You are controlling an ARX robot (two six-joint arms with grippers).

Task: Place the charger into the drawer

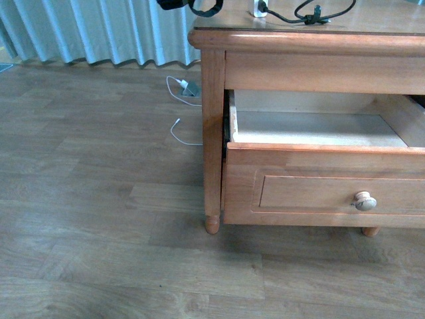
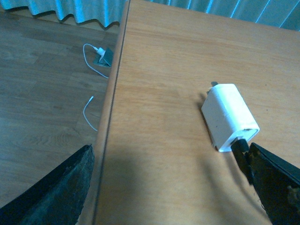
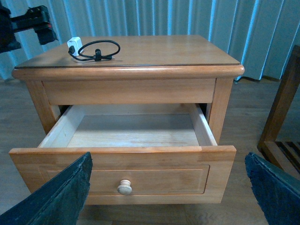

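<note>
The charger, a small white cube (image 2: 229,117) with a black cable, lies on top of the nightstand near its left edge. It also shows in the front view (image 1: 257,8) and the right wrist view (image 3: 74,45), with its cable coiled in a loop (image 3: 99,49). My left gripper (image 2: 171,157) is open just above the tabletop, and the cube lies by one finger (image 2: 276,183). The drawer (image 1: 332,189) is pulled out and empty, with a round knob (image 3: 124,187). My right gripper (image 3: 168,161) is open in front of the drawer front (image 3: 154,176), apart from it.
A white-cabled charger with a grey block (image 1: 189,88) lies on the wood floor left of the nightstand and also shows in the left wrist view (image 2: 104,57). Blue curtains (image 1: 99,30) hang behind. A dark wooden frame (image 3: 281,117) stands to the nightstand's right.
</note>
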